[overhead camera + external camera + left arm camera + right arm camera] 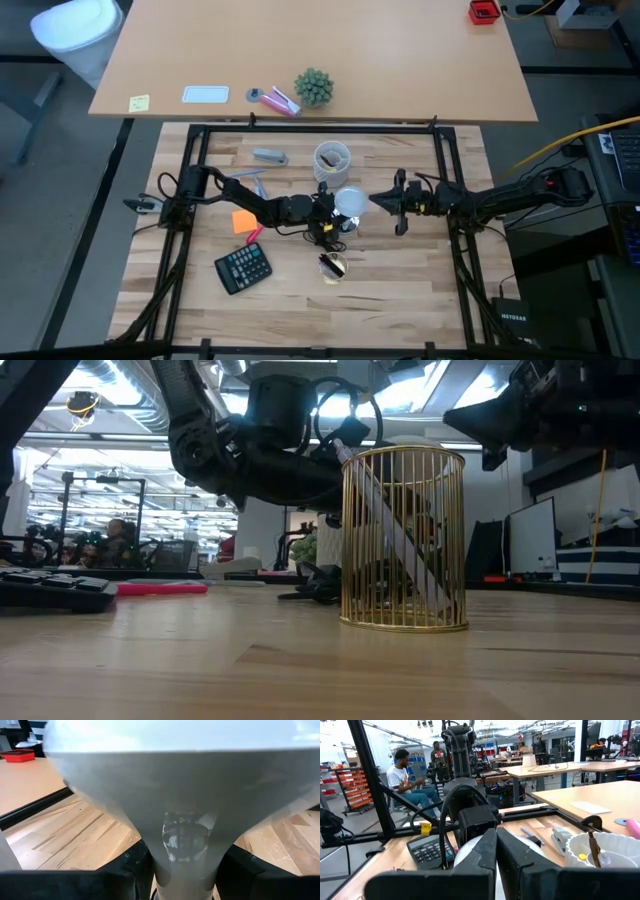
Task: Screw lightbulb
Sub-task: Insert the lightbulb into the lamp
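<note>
The white lightbulb (350, 200) is at the table's middle, held by my left gripper (330, 208), which reaches in from the left and is shut on it. In the left wrist view the bulb (185, 785) fills the picture, its round end pointing up. My right gripper (375, 203) comes from the right with its fingers shut (496, 845), their tips above the bulb's round end (467, 852). The silver socket with its black cord (332, 228) lies on the table just near-side of the bulb. My left gripper pinches the bulb's narrow neck (185, 862) between its two fingers (125, 870), one on each side. The fingers come level from the table's left. The bulb stands roughly upright, round end up, clear of the table. My right gripper's shut fingertips do not touch the bulb's round end.
A gold wire holder (333, 267) (403, 540) stands near-side of the bulb, a calculator (243, 267) and an orange note (243, 222) to the near left. A pale translucent cup (332, 158) and a stapler (270, 156) lie farther back. People sit in the room beyond (407, 775).
</note>
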